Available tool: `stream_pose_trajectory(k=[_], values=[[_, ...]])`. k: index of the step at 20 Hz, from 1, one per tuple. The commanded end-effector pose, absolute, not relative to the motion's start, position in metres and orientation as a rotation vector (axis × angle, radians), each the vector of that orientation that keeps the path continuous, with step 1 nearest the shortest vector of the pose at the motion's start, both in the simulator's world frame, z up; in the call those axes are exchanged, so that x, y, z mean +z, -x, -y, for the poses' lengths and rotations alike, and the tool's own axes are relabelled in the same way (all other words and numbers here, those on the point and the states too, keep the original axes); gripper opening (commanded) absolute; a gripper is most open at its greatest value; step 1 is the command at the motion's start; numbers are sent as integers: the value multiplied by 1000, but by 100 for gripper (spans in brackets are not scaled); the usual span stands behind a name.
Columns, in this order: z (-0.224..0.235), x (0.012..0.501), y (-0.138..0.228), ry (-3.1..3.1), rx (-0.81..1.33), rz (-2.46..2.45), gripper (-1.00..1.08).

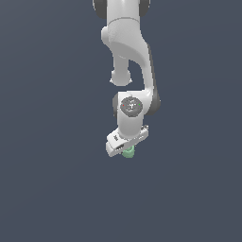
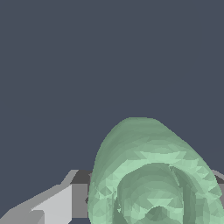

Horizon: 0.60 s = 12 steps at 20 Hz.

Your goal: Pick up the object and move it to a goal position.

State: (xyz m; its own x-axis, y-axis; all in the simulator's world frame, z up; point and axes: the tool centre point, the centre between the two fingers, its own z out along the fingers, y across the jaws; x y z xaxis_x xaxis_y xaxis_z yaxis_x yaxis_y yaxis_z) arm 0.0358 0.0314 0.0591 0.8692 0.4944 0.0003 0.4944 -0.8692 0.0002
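Observation:
The object point(image 1: 128, 152) is a small pale mint-green lump that pokes out just below the white gripper body in the exterior view, near the middle of the picture. My gripper point(image 1: 126, 147) points down and is tilted, shut on the object. Its fingertips are hidden there. In the wrist view the object point(image 2: 153, 179) looms large, with concentric rings on its near end. A grey finger point(image 2: 57, 203) presses against one side of it, and a sliver of the other finger point(image 2: 220, 188) shows on the opposite side.
The white arm point(image 1: 127, 42) comes down from the top of the exterior view. Everything around it is a plain dark blue-grey ground point(image 1: 47, 189) with no other objects or edges in sight.

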Motion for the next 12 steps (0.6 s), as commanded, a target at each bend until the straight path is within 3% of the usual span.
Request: stream_pose_trajectory(k=[1, 7, 12], values=[[-31, 63, -37, -3035, 7, -807, -100], [-26, 95, -48, -3020, 64, -844, -100], [-19, 149, -64, -2991, 157, -904, -100]])
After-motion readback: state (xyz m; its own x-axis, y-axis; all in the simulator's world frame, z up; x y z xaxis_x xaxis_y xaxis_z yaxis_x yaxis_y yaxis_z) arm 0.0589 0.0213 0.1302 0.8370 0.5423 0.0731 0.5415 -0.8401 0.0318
